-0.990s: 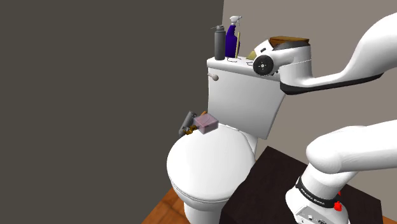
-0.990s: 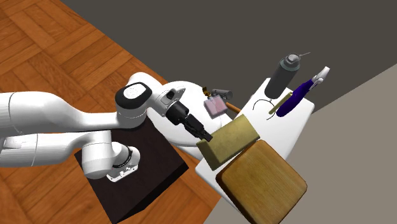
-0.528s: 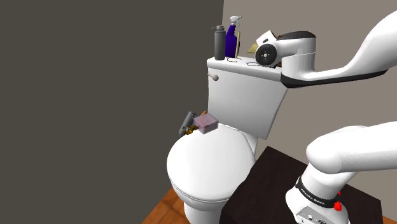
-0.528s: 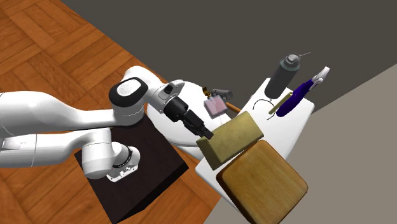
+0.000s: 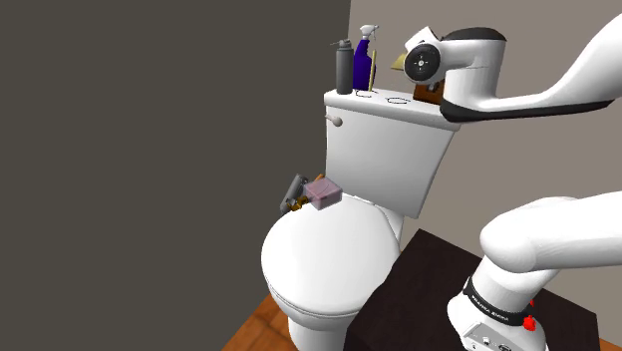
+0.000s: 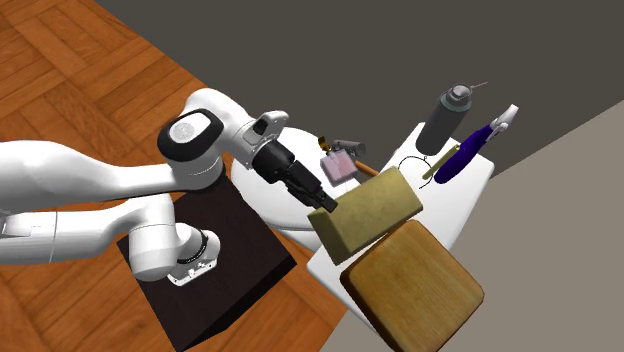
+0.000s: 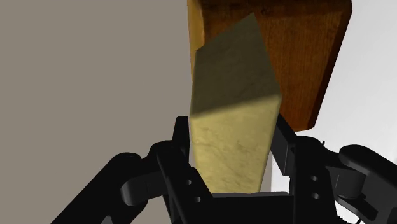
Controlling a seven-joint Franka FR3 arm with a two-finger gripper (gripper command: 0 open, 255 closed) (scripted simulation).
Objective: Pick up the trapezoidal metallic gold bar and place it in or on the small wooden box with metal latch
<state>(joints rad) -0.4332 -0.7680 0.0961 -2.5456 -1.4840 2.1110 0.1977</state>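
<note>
My gripper [image 6: 324, 207] is shut on one end of the gold bar [image 6: 368, 214], a long trapezoidal block that hangs tilted over the toilet tank lid [image 6: 470, 190]. The wooden box [image 6: 412, 286] sits on that lid just past the bar, towards the second exterior view's bottom. In the wrist view the bar [image 7: 232, 108] stands clasped between both fingers [image 7: 180, 149], and the box [image 7: 305, 57] lies right behind its far end. In the shoulder view a gold tip [image 5: 400, 64] and a bit of the box [image 5: 429, 94] peek out by the hand.
A grey bottle [image 5: 344, 68] and a purple spray bottle [image 5: 364, 60] stand at the tank lid's other end. A pink block [image 5: 322, 192] and a small dark object lie at the back of the toilet seat [image 5: 324, 259]. A wall rises close behind the tank.
The hand has risen above the tank lid with the gold bar clasped, and the bar has lifted and tilted more steeply. The box and the bottles have stayed put.
</note>
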